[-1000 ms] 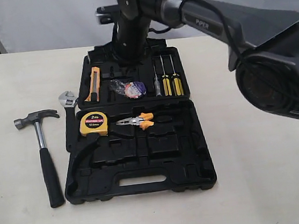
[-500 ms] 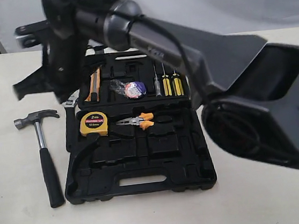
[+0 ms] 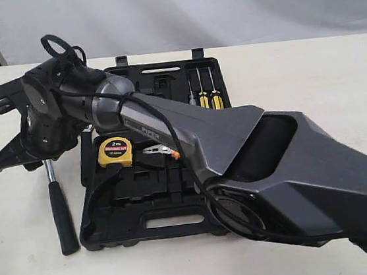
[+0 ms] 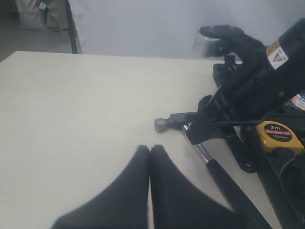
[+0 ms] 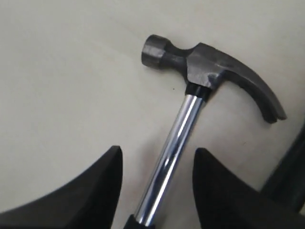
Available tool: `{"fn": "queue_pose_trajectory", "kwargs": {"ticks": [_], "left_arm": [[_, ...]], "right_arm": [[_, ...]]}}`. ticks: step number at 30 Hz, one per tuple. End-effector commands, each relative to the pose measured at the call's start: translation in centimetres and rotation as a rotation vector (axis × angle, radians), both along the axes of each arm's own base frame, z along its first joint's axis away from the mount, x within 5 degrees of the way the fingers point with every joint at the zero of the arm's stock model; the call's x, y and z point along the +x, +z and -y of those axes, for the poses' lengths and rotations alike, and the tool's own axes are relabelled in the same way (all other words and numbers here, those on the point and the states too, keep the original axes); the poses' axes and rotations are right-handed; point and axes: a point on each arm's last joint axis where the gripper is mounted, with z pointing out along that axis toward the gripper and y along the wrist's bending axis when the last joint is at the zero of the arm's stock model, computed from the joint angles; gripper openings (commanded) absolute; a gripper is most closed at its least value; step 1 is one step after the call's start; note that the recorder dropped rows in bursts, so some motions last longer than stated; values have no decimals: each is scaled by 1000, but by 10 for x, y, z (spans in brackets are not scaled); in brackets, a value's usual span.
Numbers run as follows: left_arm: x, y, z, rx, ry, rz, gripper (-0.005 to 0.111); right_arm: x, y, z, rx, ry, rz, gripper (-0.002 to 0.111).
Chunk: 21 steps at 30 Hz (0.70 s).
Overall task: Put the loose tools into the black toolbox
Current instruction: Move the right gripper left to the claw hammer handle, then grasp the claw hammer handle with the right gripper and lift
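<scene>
The claw hammer (image 5: 209, 67) lies on the table left of the black toolbox (image 3: 138, 202). Its black handle (image 3: 61, 214) points toward the front edge. My right gripper (image 5: 157, 151) is open and hangs over the hammer, one finger on each side of the chrome shaft (image 5: 178, 138), not touching it. From the exterior view the right gripper (image 3: 30, 155) covers the hammer head. My left gripper (image 4: 150, 149) is shut and empty, well above bare table short of the hammer head (image 4: 164, 124). The wrench head and the tape roll are hidden behind the right arm.
The yellow tape measure (image 3: 114, 152) and orange-handled pliers (image 3: 165, 153) sit in the toolbox's near half. Yellow screwdrivers (image 3: 203, 95) lie in the far half. The right arm (image 3: 189, 130) crosses over the box.
The right arm has swung from the toolbox's far half to the left and come down over the hammer head. It now hides the wrench head and tape roll.
</scene>
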Motion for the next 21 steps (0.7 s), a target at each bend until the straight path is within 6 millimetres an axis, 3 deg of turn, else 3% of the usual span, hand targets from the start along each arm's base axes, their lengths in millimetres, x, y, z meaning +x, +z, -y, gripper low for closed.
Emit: {"fn": "queue_pose_trajectory", "kwargs": {"ticks": [1,7,10,11,12,21], "left_arm": [[-2,-1,0,-27,1,5,1],[-2,-1,0,-27,1,5,1],[-2,-1,0,-27,1,5,1],[-2,-1,0,-27,1,5,1],[-2,-1,0,-27,1,5,1],[-2,-1,0,-27,1,5,1]], "right_arm": [[5,-17,0,-11,-5,12,45],[4,-41,0,-34,-18,-34,40],[1,-44,0,-42,-16,-61,16],[0,-44,-1,-42,-18,-64,3],[-1,-44,-2,-35,-33,-72,0],[-2,-24,-7,96,-185,-142,0]]}}
